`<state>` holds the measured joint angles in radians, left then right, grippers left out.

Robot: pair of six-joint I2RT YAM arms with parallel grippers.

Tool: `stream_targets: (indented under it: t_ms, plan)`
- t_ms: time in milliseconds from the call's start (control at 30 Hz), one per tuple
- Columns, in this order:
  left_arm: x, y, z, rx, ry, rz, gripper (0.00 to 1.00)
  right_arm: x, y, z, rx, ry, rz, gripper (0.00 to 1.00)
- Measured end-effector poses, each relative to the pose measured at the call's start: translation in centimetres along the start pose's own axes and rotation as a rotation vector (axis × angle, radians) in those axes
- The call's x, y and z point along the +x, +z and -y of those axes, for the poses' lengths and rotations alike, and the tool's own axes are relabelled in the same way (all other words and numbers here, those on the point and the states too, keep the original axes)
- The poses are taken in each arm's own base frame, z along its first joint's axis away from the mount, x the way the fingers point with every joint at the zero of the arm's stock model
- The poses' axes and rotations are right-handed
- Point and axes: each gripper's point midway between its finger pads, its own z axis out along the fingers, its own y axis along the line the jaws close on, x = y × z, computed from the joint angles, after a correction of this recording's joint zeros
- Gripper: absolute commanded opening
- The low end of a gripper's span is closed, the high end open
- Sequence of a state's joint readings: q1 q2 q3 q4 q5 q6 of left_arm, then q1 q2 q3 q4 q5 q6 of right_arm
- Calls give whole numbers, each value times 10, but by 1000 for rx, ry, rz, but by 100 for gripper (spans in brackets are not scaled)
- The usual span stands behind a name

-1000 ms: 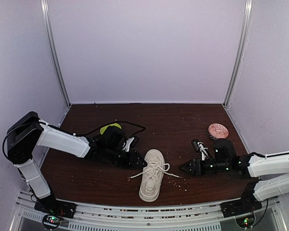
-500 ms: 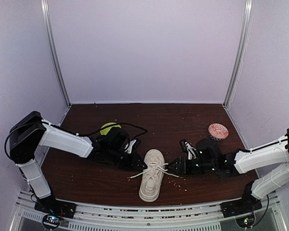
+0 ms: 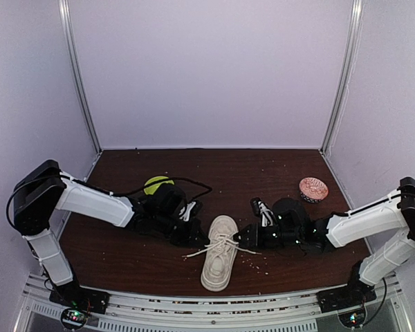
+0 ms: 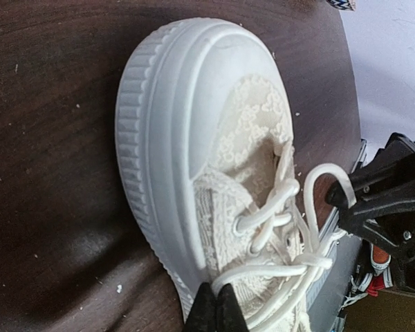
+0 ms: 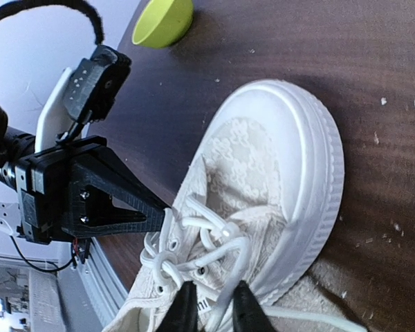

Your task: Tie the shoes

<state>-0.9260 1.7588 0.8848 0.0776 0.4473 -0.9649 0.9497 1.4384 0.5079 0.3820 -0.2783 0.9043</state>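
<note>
With the sneaker (image 3: 218,252) lying on the table (image 3: 124,259) between my arms, my left gripper (image 4: 216,296) is pressed together on one lace loop (image 4: 263,272) while my right gripper (image 5: 214,304) straddles the opposite strand (image 5: 233,273), fingers slightly apart, probably so that each side can be pulled outward.

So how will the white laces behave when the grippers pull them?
Probably floppy: the laces lie in slack, curved loops, so they should sag rather than hold shape. Likely light and thin: the left gripper, pinched shut on one loop, could let it slip. A pull may drag the sneaker, whose thick sole looks heavier than the cord.
</note>
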Motion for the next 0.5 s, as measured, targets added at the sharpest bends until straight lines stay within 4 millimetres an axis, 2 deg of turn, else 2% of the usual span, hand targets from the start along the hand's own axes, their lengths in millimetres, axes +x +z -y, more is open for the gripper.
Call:
stream_targets:
  t_ms: [100,500]
  plan:
    - [-1,-1,1,-3,1,8,0,0,0,1,7,9,3,0]
    - [-1,-17,-12,-98,-14,68,0,-2,-7,19,86,26,41,0]
